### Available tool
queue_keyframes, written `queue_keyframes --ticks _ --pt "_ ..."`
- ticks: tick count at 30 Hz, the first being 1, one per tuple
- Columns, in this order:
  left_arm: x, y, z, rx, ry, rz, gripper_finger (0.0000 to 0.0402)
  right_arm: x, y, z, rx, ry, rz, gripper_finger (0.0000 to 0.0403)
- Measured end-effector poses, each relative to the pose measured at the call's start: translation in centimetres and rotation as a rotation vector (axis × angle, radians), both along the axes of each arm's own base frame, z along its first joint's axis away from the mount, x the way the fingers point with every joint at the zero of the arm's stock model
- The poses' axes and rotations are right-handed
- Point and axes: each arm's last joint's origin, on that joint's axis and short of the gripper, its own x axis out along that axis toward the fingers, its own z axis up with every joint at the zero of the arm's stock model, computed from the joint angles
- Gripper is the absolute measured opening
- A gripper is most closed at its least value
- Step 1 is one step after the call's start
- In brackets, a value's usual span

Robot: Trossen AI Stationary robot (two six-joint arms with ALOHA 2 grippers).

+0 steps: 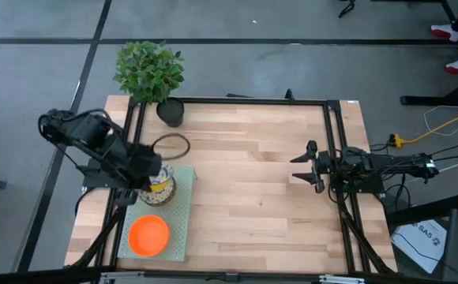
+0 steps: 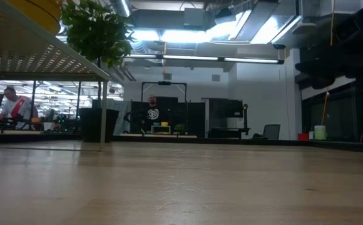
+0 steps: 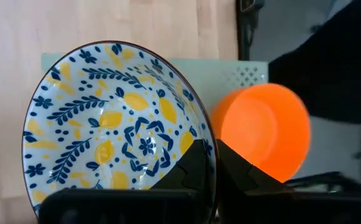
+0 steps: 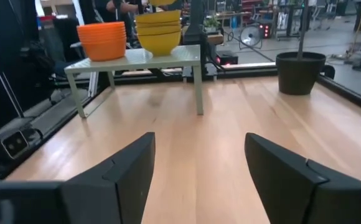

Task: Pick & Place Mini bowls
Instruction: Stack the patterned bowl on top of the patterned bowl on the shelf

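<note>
I have the left gripper [image 3: 206, 163] clamped on the rim of a patterned bowl [image 3: 115, 127], white with blue and yellow flowers, one finger inside the bowl and one outside. From above, that gripper [image 1: 146, 180] sits over the pale green rack [image 1: 183, 229] at the table's left side, right at the stack of patterned bowls [image 1: 163, 186]. I cannot tell whether the gripped bowl is already lifted clear of the stack or still rests on it.

In the wrist view the bowl shows its full inside to the camera, with the fingers on its edge nearest the orange bowls [image 3: 264, 130]. So the next move depends on that rim hold: I judge the bowl hangs to one side of the fingers, and any tilt will swing it.

The orange bowls [image 1: 148, 235] sit on the same rack, towards the table's front edge. The right gripper [image 1: 314, 167] waits well apart at the table's right side, fingers part open and empty. The left arm is plainly the nearer one for this job.
</note>
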Motion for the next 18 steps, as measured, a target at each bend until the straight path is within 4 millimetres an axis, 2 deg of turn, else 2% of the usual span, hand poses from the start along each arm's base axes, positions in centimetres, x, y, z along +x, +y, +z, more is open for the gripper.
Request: queue_keyframes --ticks 7,18 --pt "0.6 -1.9 -0.8 0.176 -0.044 -0.061 0.0008 0.0 0.0 0.0 0.019 0.001 -0.001 0.0245" --pt "-0.4 -4.3 -2.3 0.235 -0.014 -0.139 0.0008 0.0 0.0 0.0 0.023 0.001 -0.001 0.0245"
